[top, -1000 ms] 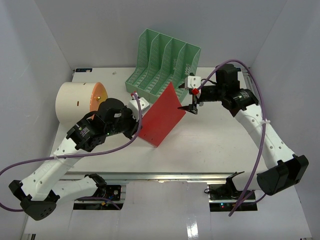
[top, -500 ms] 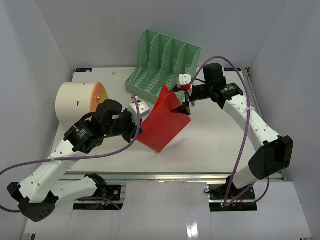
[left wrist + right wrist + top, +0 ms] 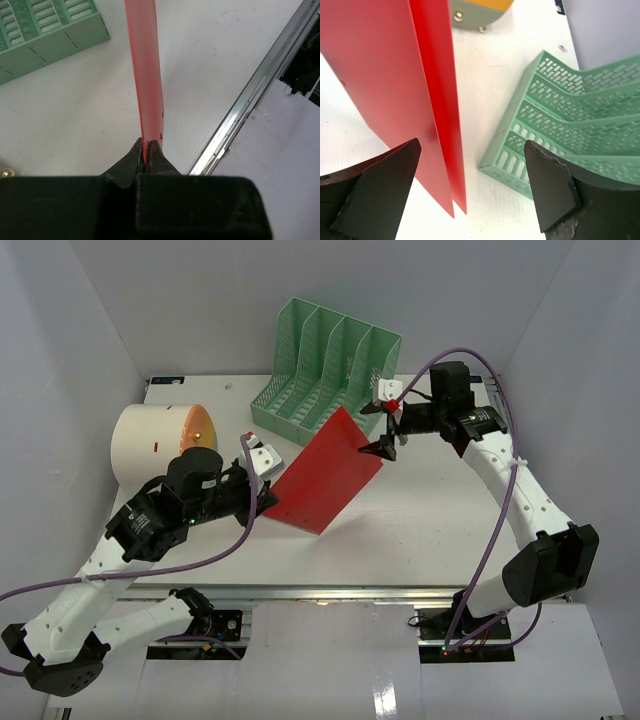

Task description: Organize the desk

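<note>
— What sort of place is this, a real office?

— No, a robotics lab: a test cell dressed as an office. Plain white wall panels (image 3: pixel 60 360) box in the large flat white desk (image 3: pixel 440 530) on the left, back and right.

— What marks it as a lab?

— Two white jointed robot arms, left (image 3: pixel 90 585) and right (image 3: pixel 525 505), stand at the silver metal rail (image 3: pixel 350 592) along the near edge. Loose purple cables (image 3: pixel 500 530) trail from them.

— And the office part?

— Only stationery props: a green perforated plastic file rack (image 3: pixel 330 360) with several slots, and a thin red plastic folder (image 3: pixel 325 470).
</note>
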### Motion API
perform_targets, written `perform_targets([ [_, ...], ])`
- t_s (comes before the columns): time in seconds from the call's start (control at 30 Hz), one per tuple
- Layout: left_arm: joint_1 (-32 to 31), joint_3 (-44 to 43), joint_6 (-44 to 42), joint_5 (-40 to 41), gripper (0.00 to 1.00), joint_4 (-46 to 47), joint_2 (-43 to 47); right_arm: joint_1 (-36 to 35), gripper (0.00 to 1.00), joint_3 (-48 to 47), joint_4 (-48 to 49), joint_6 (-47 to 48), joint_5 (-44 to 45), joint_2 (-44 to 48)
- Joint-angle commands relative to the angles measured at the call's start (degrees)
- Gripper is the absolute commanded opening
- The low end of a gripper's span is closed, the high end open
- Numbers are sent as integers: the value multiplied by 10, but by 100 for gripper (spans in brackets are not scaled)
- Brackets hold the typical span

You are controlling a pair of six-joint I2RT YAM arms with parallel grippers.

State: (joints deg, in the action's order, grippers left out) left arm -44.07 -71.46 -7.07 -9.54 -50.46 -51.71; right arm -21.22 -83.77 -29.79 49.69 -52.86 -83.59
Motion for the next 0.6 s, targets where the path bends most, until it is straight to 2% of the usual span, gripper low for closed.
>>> perform_targets([
  [0.0, 0, 4, 1, -11, 0, 34, 19, 8, 90, 1, 11, -6, -24, 21],
  [0.2, 0, 0, -4, -28, 0, 44, 5, 8, 90, 3, 2, -4, -124, 15],
  [0.3, 0, -2, -7, -32, 0, 49, -7, 2, 93, -4, -32, 22, -168, 5],
  [0.47, 0, -9, -20, -38, 0, 58, -18, -24, 99, -20, -119, 92, -184, -17],
  [0.57, 0, -13, -26, -35, 0, 60, -20, -31, 89, -21, -150, 119, -185, -25],
])
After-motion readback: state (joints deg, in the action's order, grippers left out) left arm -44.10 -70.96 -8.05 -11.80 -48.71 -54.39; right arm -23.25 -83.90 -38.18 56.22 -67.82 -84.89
